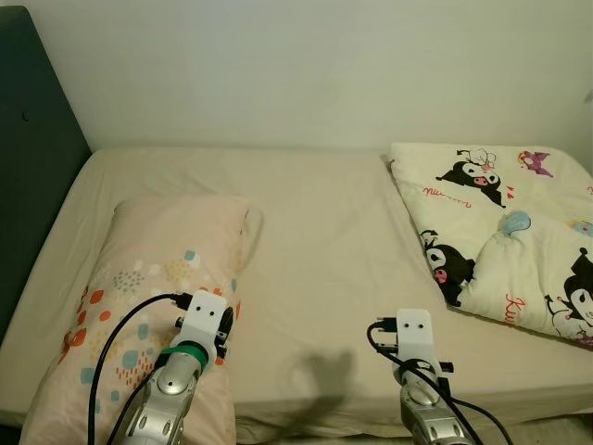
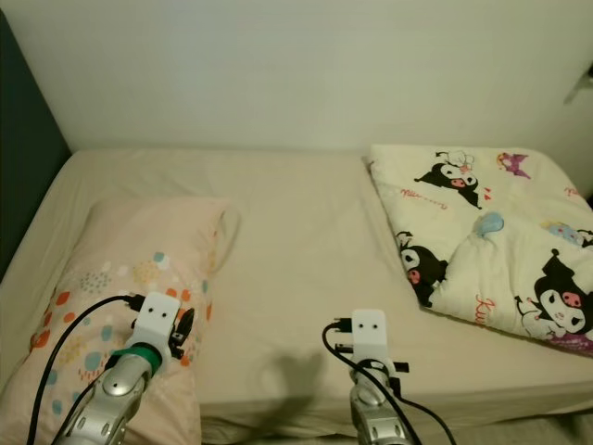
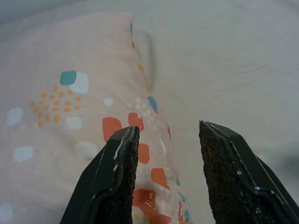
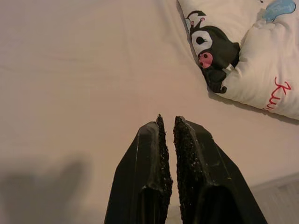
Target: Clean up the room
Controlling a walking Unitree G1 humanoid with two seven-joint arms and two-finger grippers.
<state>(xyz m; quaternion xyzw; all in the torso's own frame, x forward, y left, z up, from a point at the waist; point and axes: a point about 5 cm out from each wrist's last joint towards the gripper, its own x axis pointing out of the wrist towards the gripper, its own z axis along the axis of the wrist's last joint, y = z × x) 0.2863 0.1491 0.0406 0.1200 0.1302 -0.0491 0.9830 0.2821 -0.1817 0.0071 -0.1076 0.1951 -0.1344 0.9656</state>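
While both arms reach over the bed (image 1: 315, 232), I see the pillow (image 1: 157, 278) at its left and the quilt (image 1: 519, 241) folded at its right.
Left gripper (image 3: 168, 154) hovers over the pillow's edge, fingers spread, grasping nothing; right gripper (image 4: 168, 140) hangs over bare sheet, fingers pressed nearly together, empty.

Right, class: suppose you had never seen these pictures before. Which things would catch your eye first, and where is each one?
The cream quilt printed with black cartoon characters stands out first, folded on the bed's right side. Next comes the pink pillow with orange and teal patches, lying on the left of the beige sheet. In the foreground, the left hand hangs open over the pillow's edge, while the right hand is shut above bare sheet.
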